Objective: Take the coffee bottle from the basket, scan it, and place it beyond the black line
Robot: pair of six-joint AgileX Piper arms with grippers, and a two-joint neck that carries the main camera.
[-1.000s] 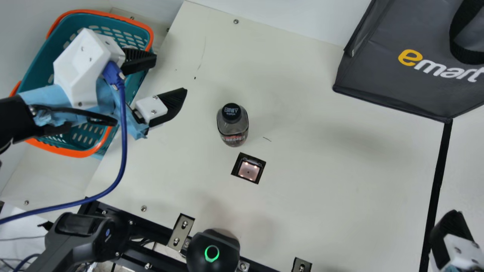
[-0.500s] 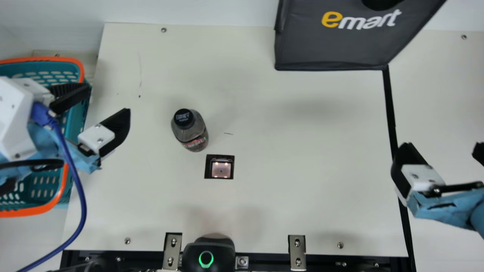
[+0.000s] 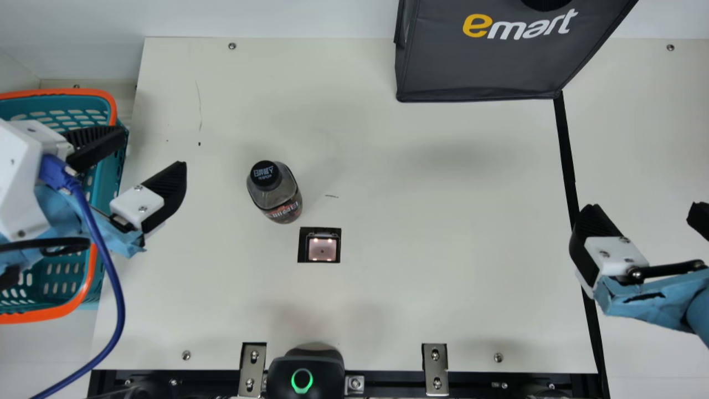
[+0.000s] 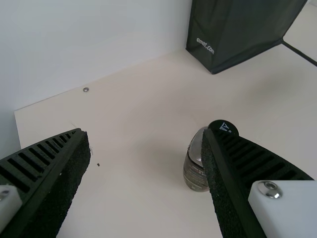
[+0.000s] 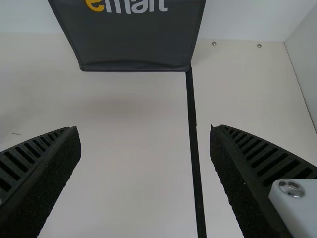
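One part of three, the taking from the basket (image 3: 72, 91), looks done: the coffee bottle (image 3: 275, 192) stands just beside the scanner (image 3: 322, 249), scan and placing seem left, and left gripper (image 3: 153, 149) and right gripper (image 3: 643, 208) are wide apart, empty.

Table (image 3: 388, 299), its far edge at twelve o'clock as I face it. Basket (image 3: 55, 307): nine o'clock, beside the edge. Scanner window (image 3: 322, 249): set in the surface, toward seven o'clock. Coffee bottle (image 3: 277, 194): on the table, between ten and eleven o'clock from the window, near it. Bag (image 3: 482, 66): at the far edge, between one and two o'clock. Line (image 3: 566, 149): three o'clock, running from the bag's near corner toward the near edge.
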